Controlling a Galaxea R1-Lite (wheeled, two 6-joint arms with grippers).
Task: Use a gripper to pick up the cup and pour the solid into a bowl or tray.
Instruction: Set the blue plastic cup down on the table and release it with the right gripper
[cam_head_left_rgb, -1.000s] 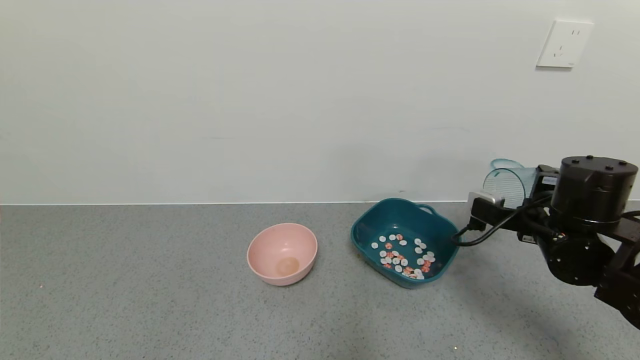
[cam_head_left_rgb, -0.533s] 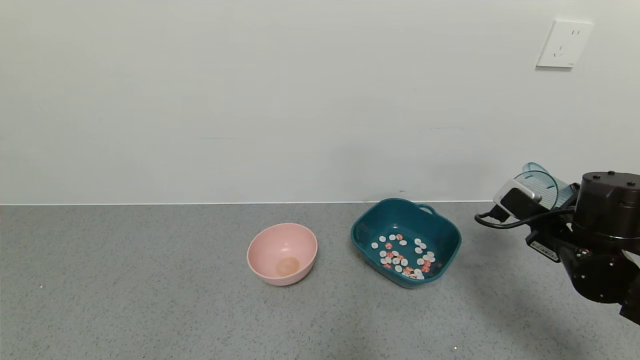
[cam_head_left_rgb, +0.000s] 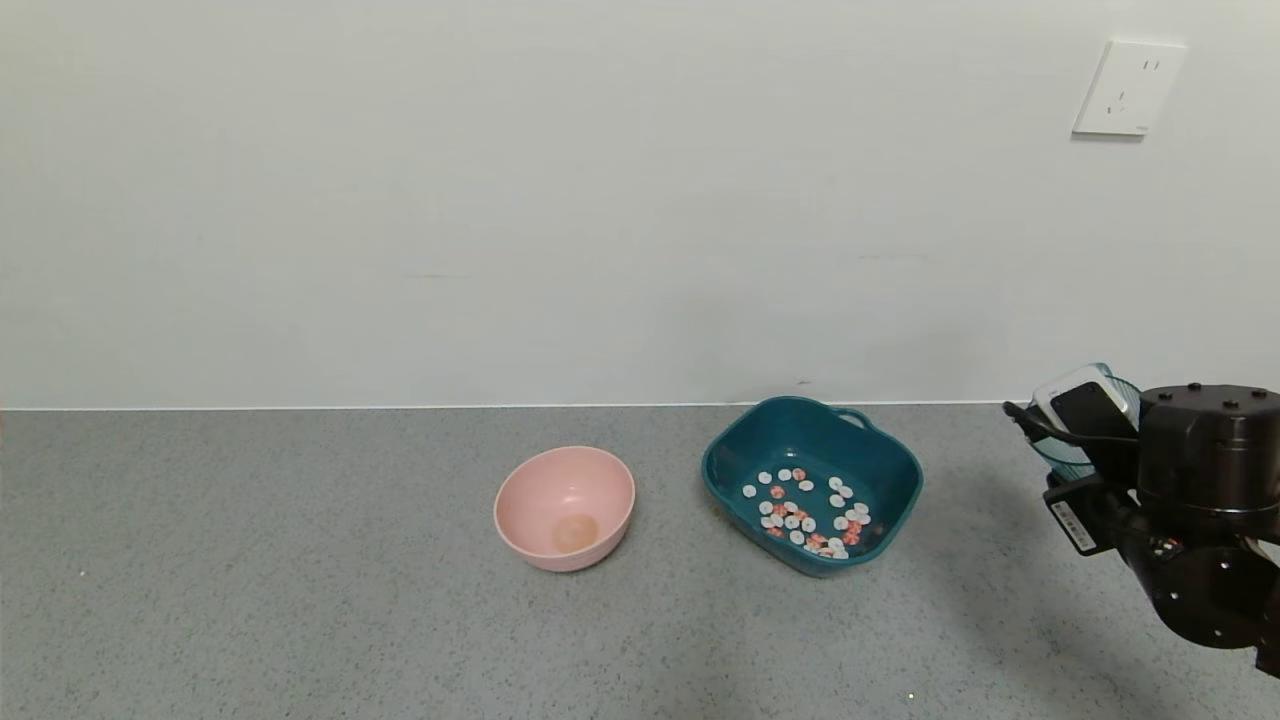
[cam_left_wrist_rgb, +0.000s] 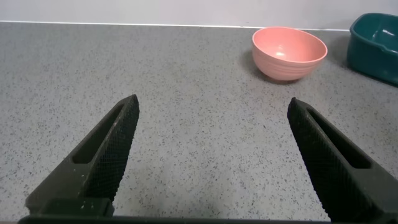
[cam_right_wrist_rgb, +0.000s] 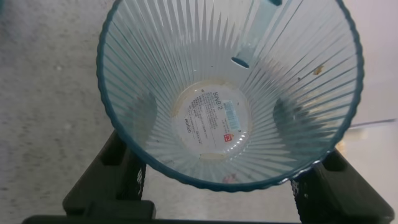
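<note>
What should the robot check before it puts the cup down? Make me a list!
1. Cup empty: ok, only a label at its bottom.
2. Solid inside the teal tub: ok, none seen on the counter.
3. Right gripper holding the cup: ok, fingers on both sides.
4. Cup away from the tub: ok, off to its right.
5. Landing spot under the cup: cannot tell.
6. Left gripper out of the way: ok, open, left of the pink bowl.

Cup (cam_right_wrist_rgb: 230, 93) base sticker: print unreadable (too small).

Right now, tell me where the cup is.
In the head view the cup is at far right, held in the right gripper, right of the teal tub.
</note>
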